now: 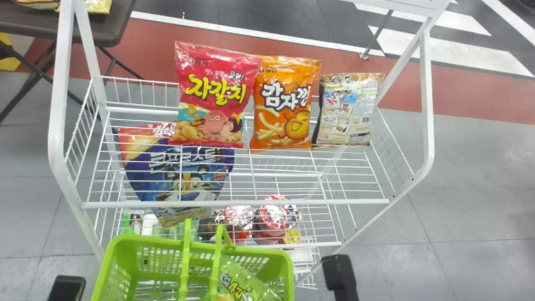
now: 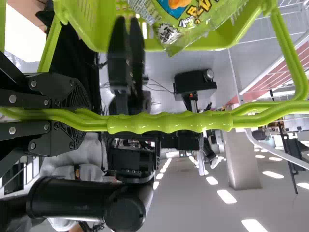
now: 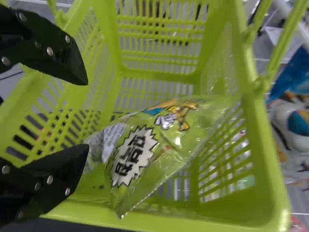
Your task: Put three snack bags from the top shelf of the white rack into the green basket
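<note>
With our left hand (image 1: 67,288) we grasp the handle (image 2: 169,123) of the green basket (image 1: 138,239); our right hand (image 1: 337,271) is released, spread wide by the basket; inside lies 1 green bag (image 1: 247,284); on the white rack's (image 1: 57,125) top shelf (image 1: 234,204) we see 3 more in a row: a red bag (image 1: 217,96), an orange bag (image 1: 284,104) and a brown bag (image 1: 349,110).

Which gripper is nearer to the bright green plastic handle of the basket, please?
Left: the left gripper is closed around the handle. The right gripper is open, pointing into the basket, apart from the handle.
</note>
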Tool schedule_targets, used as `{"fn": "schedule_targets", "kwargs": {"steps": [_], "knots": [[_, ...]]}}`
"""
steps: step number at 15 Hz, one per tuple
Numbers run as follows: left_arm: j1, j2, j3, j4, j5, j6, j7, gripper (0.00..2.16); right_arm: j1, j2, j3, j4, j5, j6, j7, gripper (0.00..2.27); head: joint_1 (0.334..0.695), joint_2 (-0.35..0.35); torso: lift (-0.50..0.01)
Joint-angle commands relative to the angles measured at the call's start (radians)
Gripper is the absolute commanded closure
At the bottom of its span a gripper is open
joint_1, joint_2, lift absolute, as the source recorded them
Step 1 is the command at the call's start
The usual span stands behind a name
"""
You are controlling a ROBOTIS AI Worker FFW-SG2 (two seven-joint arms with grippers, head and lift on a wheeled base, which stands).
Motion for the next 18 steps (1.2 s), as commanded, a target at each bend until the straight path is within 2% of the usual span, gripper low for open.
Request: {"fn": "schedule_targets", "kwargs": {"steps": [1, 4, 5, 6, 8, 10, 13, 18], "knots": [[0.000, 0.000, -0.002, 0.000, -0.002, 0.007, 0.002, 2.14, -0.001, 0.002, -0.067, -0.023, -0.063, -0.054, 0.046, 0.05, 0.695, -0.350, 0.000], [-0.001, 0.000, 0.001, 0.000, -0.002, 0.007, 0.007, 2.14, -0.030, 0.007, -0.125, -0.035, -0.144, -0.082, 0.078, 0.07, 0.695, -0.350, 0.000], [-0.001, 0.000, 0.000, 0.000, -0.002, 0.007, 0.008, 2.14, -0.048, 0.014, -0.125, -0.031, -0.147, -0.170, 0.073, 0.07, 0.695, -0.350, 0.000], [-0.007, 0.000, -0.005, 0.000, -0.006, 0.007, 0.013, 2.14, -0.079, 0.022, -0.117, -0.001, -0.147, -0.305, 0.058, 0.07, 0.695, -0.350, 0.000], [-0.030, 0.000, -0.014, 0.000, -0.008, 0.007, 0.022, 2.14, -0.203, 0.033, -0.096, 0.094, -0.141, -0.355, 0.055, 0.07, 0.695, -0.350, 0.000], [-0.041, 0.000, -0.019, 0.003, -0.006, 0.007, 0.028, 2.14, -0.301, 0.039, -0.059, 0.196, -0.109, -0.572, 0.026, 0.07, 0.695, -0.350, 0.000], [-0.041, 0.005, -0.009, 0.005, 0.000, 0.007, 0.024, 2.14, -0.452, 0.039, 0.064, 0.404, 0.024, -1.039, -0.031, 0.07, 0.695, -0.327, 0.000], [-0.055, 0.012, -0.005, 0.015, 0.001, 0.007, 0.014, 2.14, -0.619, 0.043, 0.203, 0.621, 0.144, -1.201, -0.168, 0.07, 0.695, -0.226, 0.000]]}}
